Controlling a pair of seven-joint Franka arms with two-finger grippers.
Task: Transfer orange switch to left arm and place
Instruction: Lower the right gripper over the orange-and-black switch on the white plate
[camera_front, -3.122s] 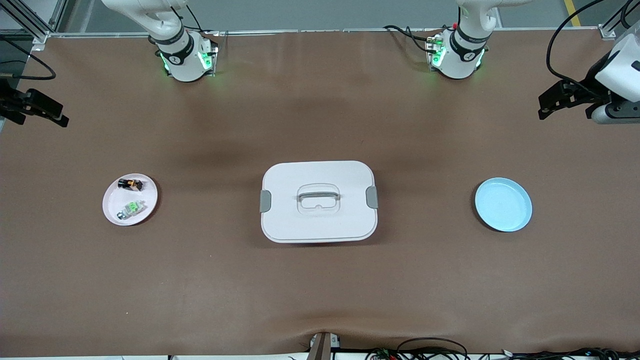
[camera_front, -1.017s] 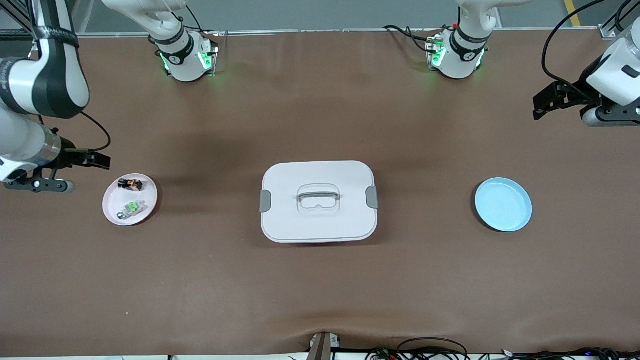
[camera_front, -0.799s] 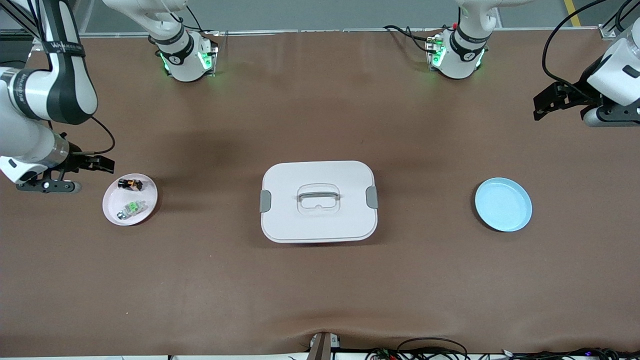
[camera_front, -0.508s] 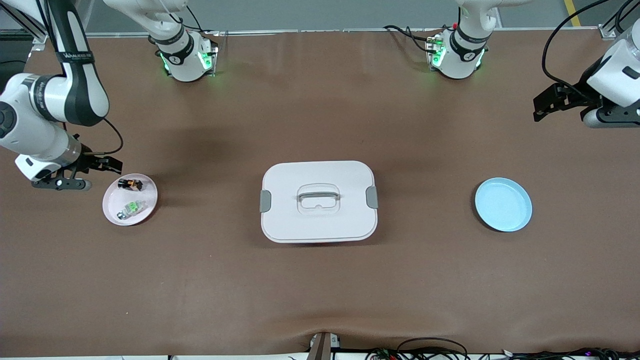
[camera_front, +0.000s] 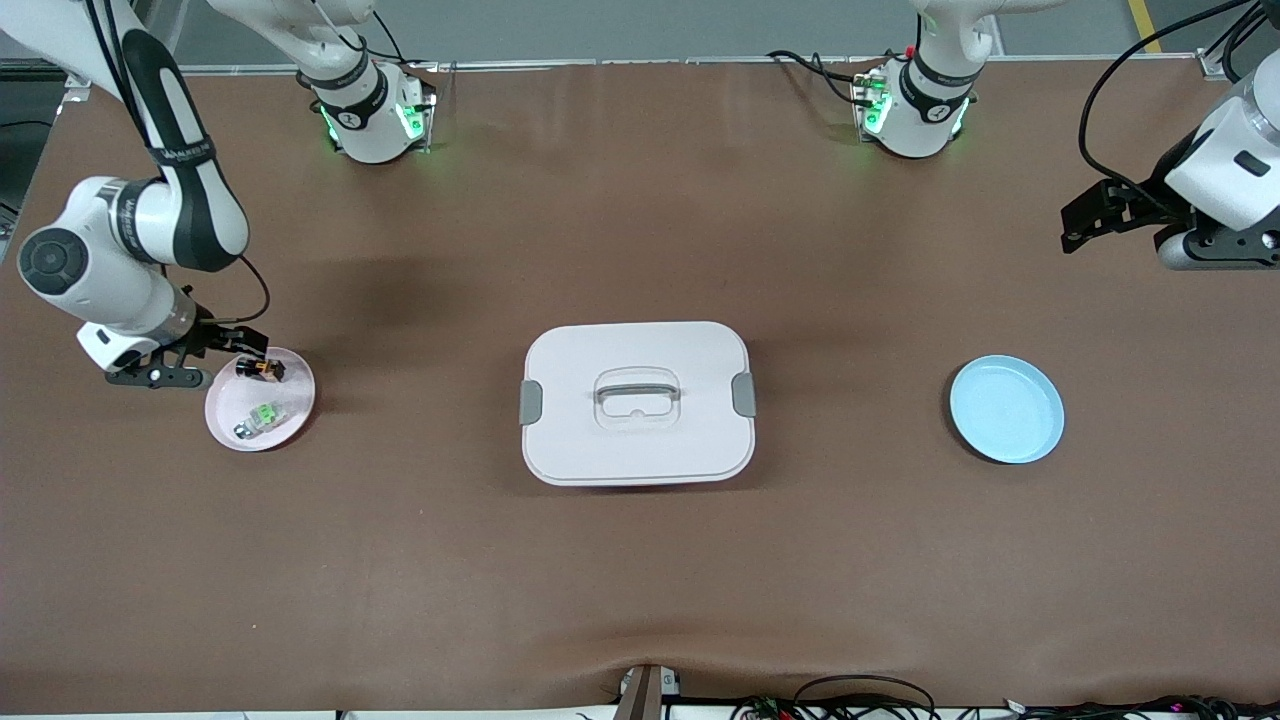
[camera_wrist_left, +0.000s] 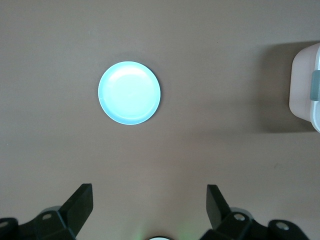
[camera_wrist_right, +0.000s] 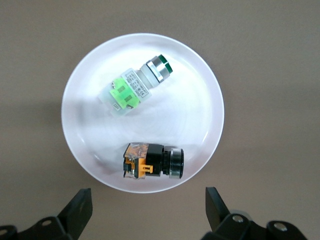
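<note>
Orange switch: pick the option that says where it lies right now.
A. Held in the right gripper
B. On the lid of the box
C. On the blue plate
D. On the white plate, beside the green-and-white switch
D. The orange switch lies on the white plate beside the green-and-white switch, while the open right gripper hovers at that plate's edge, holding nothing.

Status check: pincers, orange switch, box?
Right pincer open, over pink plate's edge by orange switch. Left pincer open, waiting at its table end. Switch on plate, ungrasped. Box mid-table.
</note>
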